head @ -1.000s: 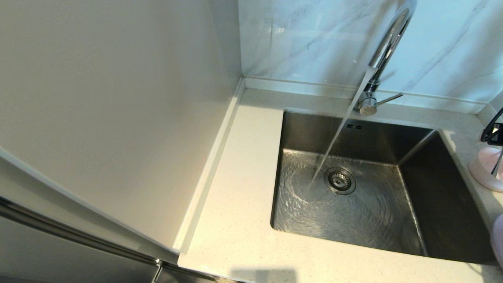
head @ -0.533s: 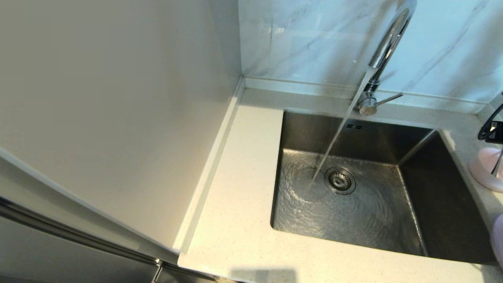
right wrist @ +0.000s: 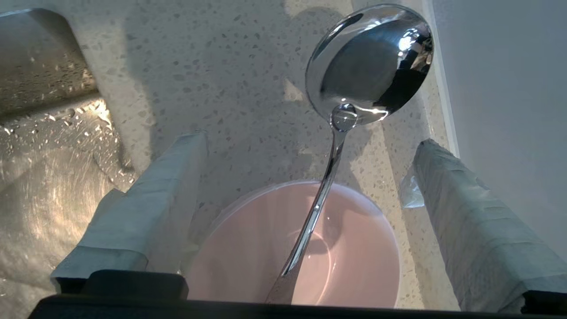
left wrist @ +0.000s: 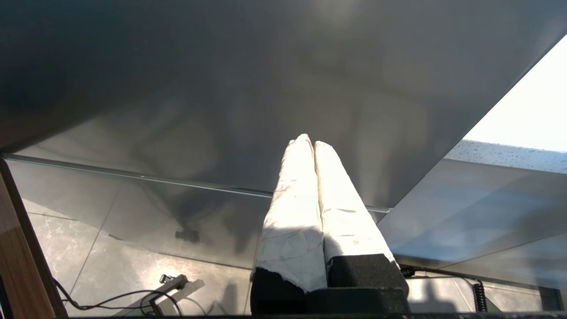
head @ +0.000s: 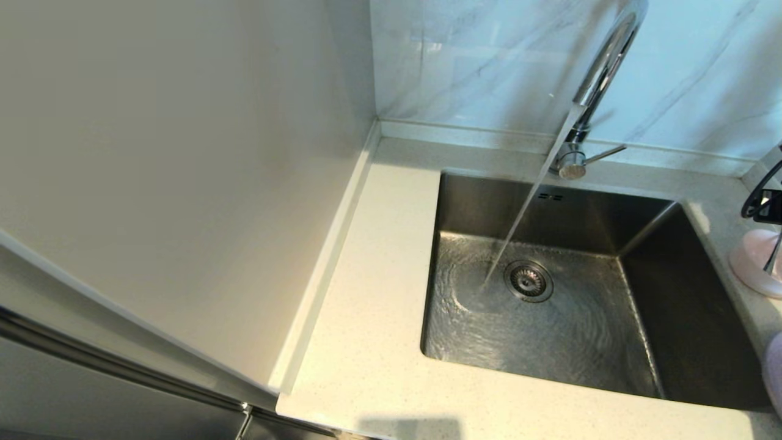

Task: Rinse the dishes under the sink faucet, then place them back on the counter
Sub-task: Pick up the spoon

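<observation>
Water runs from the chrome faucet point(head: 602, 73) into the steel sink point(head: 690, 305), landing beside the drain strainer point(head: 529, 281). The pale pink bowl point(head: 750, 263) stands on the counter point(head: 379, 293) at the sink's right. The silver spoon point(right wrist: 370, 62) leans in the bowl point(right wrist: 345, 257), handle down, scoop up. My right gripper point(right wrist: 310, 139) hovers open above the bowl, one finger on each side of the spoon, touching neither. A sliver of the lavender plate point(head: 776, 373) shows at the right edge. My left gripper point(left wrist: 308, 139) is shut and empty, parked low beside the cabinet.
A tall pale panel point(head: 183, 183) rises on the left of the counter. The marbled wall panel point(head: 489, 61) stands behind the faucet, whose side lever point(head: 608, 151) points right. In the left wrist view, cables point(left wrist: 133, 297) lie on the tiled floor.
The dark part of my right arm at the right edge has crept slightly left. Water keeps running; bowl and spoon have not moved.
</observation>
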### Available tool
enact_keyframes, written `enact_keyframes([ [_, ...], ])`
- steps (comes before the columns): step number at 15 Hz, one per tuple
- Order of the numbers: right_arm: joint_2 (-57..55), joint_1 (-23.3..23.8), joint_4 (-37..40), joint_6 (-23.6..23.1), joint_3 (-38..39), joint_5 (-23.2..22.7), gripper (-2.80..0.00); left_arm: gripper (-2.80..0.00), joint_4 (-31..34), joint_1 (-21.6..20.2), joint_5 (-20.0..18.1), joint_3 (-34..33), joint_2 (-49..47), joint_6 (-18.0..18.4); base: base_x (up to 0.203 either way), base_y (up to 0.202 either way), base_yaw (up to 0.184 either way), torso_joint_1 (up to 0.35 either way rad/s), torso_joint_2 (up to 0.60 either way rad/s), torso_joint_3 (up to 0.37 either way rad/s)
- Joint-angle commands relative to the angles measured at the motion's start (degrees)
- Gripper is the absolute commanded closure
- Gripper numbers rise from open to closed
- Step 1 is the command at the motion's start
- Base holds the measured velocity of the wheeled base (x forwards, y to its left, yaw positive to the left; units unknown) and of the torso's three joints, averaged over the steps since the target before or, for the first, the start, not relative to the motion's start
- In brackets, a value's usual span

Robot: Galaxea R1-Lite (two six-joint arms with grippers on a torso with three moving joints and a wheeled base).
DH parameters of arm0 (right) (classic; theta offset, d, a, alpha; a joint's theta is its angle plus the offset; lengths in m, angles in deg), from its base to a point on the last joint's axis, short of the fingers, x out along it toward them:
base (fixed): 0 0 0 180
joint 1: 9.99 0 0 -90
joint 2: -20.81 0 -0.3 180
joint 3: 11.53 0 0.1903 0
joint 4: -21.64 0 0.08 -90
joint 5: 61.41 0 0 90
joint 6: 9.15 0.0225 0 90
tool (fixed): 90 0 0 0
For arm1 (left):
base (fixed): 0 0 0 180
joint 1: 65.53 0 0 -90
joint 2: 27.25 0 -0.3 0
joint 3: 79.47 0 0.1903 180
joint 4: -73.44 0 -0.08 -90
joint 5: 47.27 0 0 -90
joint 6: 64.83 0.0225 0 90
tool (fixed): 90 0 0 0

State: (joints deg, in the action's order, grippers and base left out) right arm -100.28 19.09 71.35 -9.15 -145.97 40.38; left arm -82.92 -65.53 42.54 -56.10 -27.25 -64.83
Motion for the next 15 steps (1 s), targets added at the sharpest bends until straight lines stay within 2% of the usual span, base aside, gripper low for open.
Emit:
enact_keyframes([
  [1, -1.07, 0.02, 0.11, 0.0, -0.97, 0.07, -2.8, 0.0, 0.0, 0.0, 0.01, 0.0, 0.0, 0.0, 0.0, 0.0, 0.0, 0.0, 0.0, 0.0],
  [15, -2.39, 0.72, -0.33, 0.0, -1.61, 0.07, -2.8, 0.0, 0.0, 0.0, 0.01, 0.0, 0.0, 0.0, 0.0, 0.0, 0.0, 0.0, 0.0, 0.0],
])
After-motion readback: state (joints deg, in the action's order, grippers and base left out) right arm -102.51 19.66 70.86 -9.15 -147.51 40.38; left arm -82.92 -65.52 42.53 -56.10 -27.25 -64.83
